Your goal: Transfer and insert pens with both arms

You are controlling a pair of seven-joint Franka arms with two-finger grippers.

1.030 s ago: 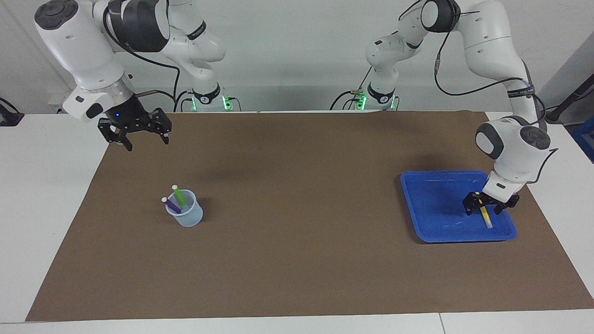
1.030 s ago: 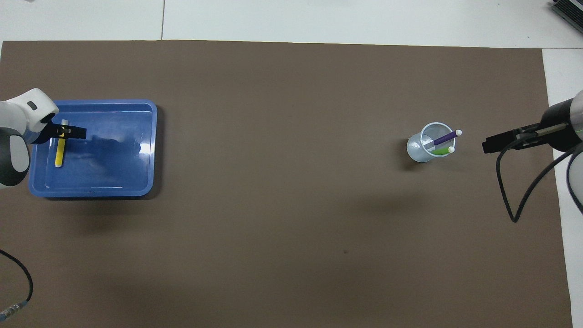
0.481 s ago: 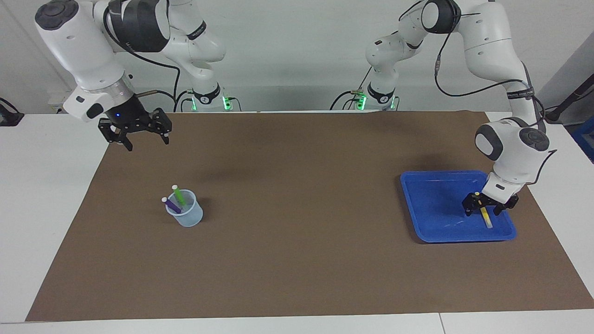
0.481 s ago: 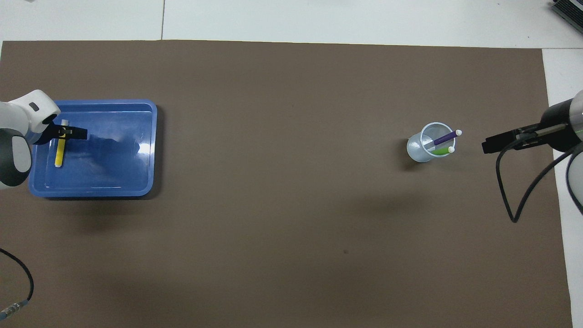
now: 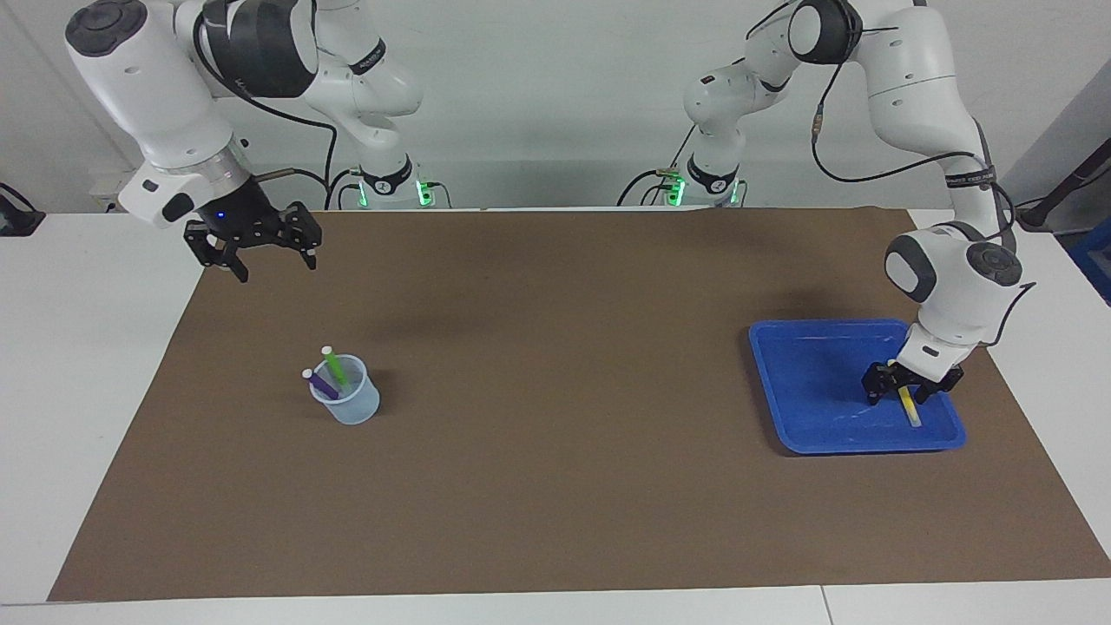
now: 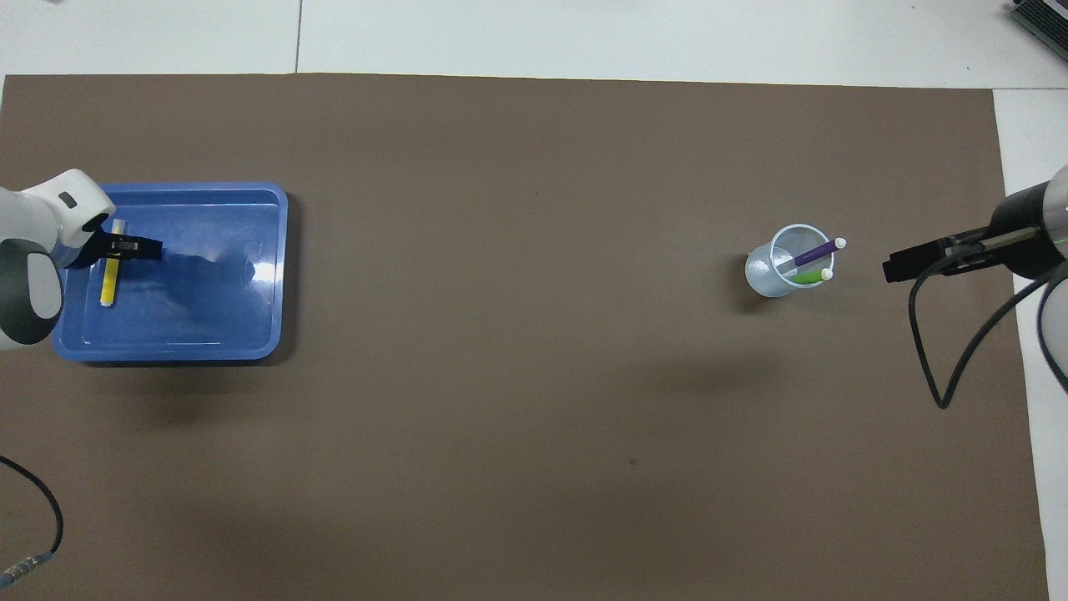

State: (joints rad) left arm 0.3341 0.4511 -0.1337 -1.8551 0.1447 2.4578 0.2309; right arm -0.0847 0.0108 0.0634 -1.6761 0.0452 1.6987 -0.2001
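Brown matting covers the white table (image 5: 52, 365). Up over the mat's edge at its own end, the right gripper (image 5: 271, 257) waits, fingers spread. Farther out stands a clear cup (image 5: 349, 404) holding the green pen (image 5: 332, 365) and purple pen (image 5: 319, 382). Toward the left arm's end, the left gripper (image 5: 909, 392) straddles the yellow pen (image 5: 909, 406) lying in the blue tray (image 5: 807, 382); it does not grip it yet.

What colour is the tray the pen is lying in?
Blue. The tray shows best in the overhead view, with the yellow pen in it.
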